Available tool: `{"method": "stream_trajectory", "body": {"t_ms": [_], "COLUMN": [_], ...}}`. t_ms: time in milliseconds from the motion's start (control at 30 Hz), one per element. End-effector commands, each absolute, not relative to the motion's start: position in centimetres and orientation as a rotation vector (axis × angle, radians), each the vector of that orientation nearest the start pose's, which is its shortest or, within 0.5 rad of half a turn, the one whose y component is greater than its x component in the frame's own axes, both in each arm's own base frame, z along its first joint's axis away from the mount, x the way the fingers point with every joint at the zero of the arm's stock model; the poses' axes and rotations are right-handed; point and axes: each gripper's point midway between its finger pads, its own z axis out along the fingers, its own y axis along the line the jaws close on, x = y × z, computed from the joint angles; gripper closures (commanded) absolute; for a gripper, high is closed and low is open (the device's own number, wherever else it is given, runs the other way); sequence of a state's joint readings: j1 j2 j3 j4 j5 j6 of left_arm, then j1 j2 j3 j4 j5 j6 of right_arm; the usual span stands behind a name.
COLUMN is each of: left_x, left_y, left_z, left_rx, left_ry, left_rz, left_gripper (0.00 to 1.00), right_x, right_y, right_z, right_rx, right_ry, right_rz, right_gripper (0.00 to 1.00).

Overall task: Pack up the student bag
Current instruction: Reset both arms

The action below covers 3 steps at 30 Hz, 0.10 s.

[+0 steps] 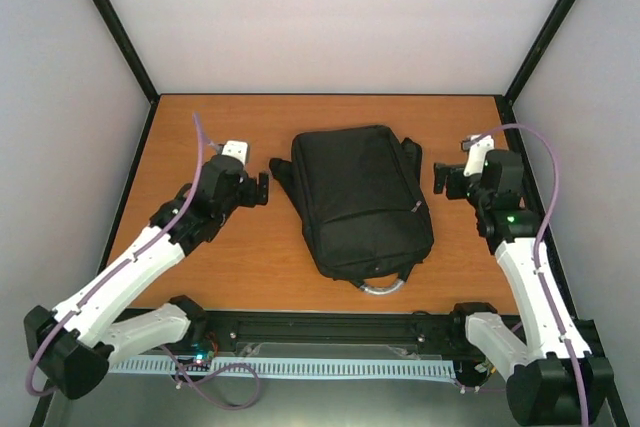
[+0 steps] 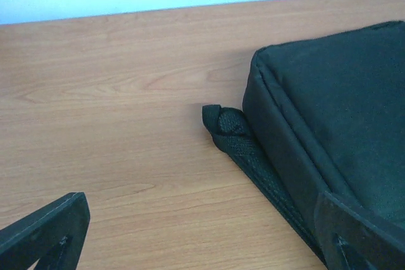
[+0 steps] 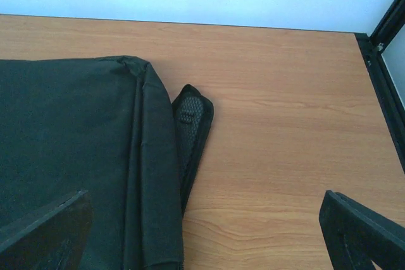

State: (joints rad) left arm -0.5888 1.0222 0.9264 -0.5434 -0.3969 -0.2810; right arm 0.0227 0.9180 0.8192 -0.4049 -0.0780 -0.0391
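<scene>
The student bag (image 1: 360, 202) lies flat and zipped in the middle of the wooden table (image 1: 262, 262), its grey loop handle (image 1: 385, 285) at the near end. My left gripper (image 1: 262, 190) hovers open just off the bag's left side. In the left wrist view the bag (image 2: 342, 93) and a strap end (image 2: 228, 128) lie ahead on the right, and the gripper (image 2: 202, 245) holds nothing. My right gripper (image 1: 440, 179) stands open off the bag's right side. The right wrist view has the bag (image 3: 69, 143) and a mesh strap (image 3: 193, 124) on the left, with bare wood between that gripper's (image 3: 202, 238) fingers.
White walls and a black frame (image 1: 510, 107) enclose the table on three sides. A black rail (image 1: 330, 327) carrying both arm bases runs along the near edge. A black frame post (image 3: 386, 93) borders the table on the right in the right wrist view.
</scene>
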Motion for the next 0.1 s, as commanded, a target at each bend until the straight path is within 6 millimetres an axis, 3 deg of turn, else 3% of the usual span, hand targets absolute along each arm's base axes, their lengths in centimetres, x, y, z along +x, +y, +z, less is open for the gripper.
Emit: {"method": "stream_trajectory", "body": {"t_ms": [0, 67], "left_x": [30.3, 30.2], "left_y": [-11.2, -10.1], "left_z": [27.1, 28.0], "left_rx": [0.064, 0.005], "left_ry": [1.992, 1.966], "left_rz": [-0.081, -0.05], "left_gripper": [0.0, 0.0], "right_x": [32.9, 32.5], "right_y": [2.4, 3.2], "right_z": [25.8, 25.7], "right_rx": [-0.124, -0.15], "right_ry": [1.974, 1.974], "right_rz": [0.097, 0.142], "right_gripper": [0.0, 0.0]}}
